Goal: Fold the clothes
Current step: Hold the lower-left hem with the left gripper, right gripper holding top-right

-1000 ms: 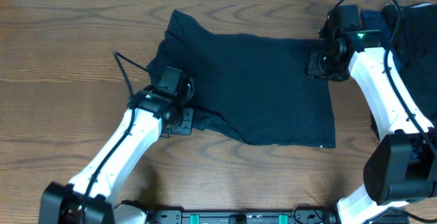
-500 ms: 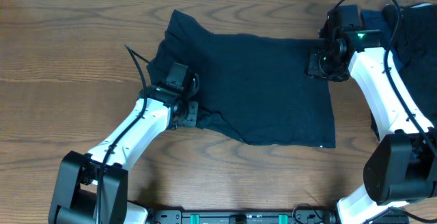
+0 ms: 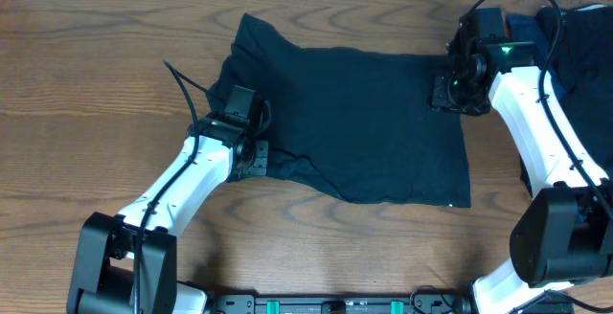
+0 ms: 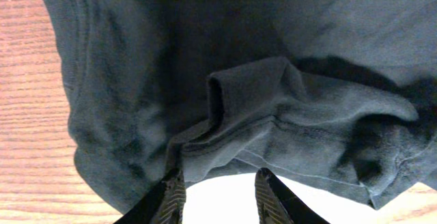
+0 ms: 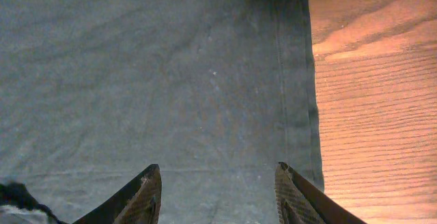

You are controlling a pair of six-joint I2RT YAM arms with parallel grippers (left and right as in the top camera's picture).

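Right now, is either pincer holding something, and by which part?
Right pincer is open over the shirt, holding nothing. Left pincer sits at the bunched sleeve edge; a grip cannot be told.

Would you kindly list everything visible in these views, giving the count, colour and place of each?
T-shirt: one, very dark navy, spread flat at the table's centre, with one sleeve bunched at its left side.
Other clothes: one heap, black and navy, at the table's far right edge, partly behind the right arm.
Table: one, brown wood grain, under everything.
Cables: two, black, one looping along each arm.
Left arm: one, white and black, reaching to the bunched sleeve.
Right arm: one, white and black, reaching to the shirt's right edge.
Left claw: black, jaws apart at the sleeve hem.
Right claw: black, jaws wide apart above the fabric.
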